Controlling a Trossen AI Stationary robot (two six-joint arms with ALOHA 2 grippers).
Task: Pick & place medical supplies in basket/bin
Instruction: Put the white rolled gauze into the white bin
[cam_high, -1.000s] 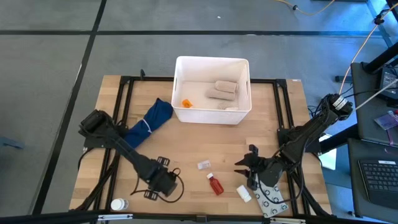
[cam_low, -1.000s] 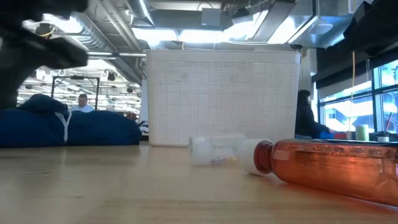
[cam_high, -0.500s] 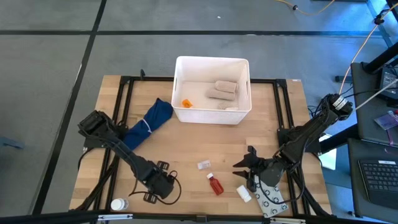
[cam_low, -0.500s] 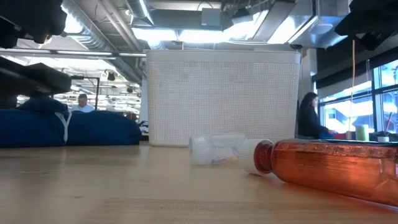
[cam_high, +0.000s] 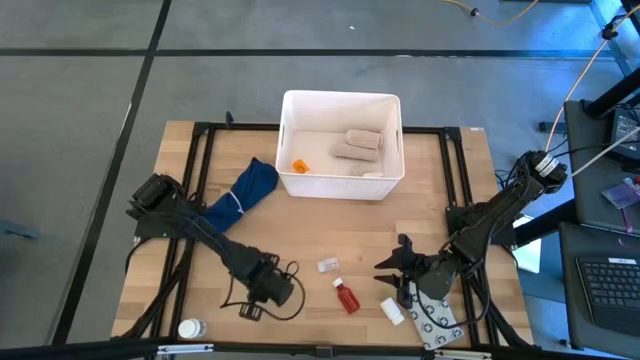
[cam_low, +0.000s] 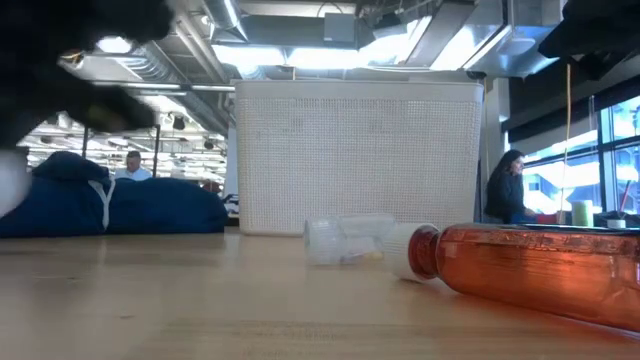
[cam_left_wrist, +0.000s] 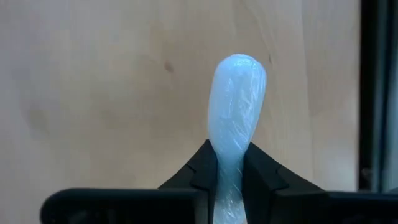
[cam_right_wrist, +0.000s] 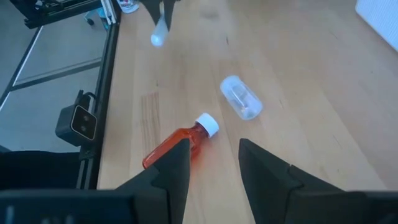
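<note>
Our left gripper (cam_left_wrist: 229, 163) pinches a pale, plastic-wrapped tube (cam_left_wrist: 235, 102); our right gripper (cam_right_wrist: 214, 163) hovers part-open, red plastic bottle (cam_right_wrist: 171, 144) just ahead.

Legible text: none. No label, brand, number or sign can be read on the supplies, the tub, the table or in the room behind.

The table (cam_high: 330, 230) is showing pale, matt wood grain. The tub (cam_low: 355, 155) is looking like white plastic with a finely dotted wall. The red bottle (cam_low: 530, 270) is gleaming as glossy, see-through plastic. The wrapped roll (cam_left_wrist: 236, 106) is shining under crinkled clear film. The blue cloth (cam_high: 245, 190) is lying soft and matt.
</note>
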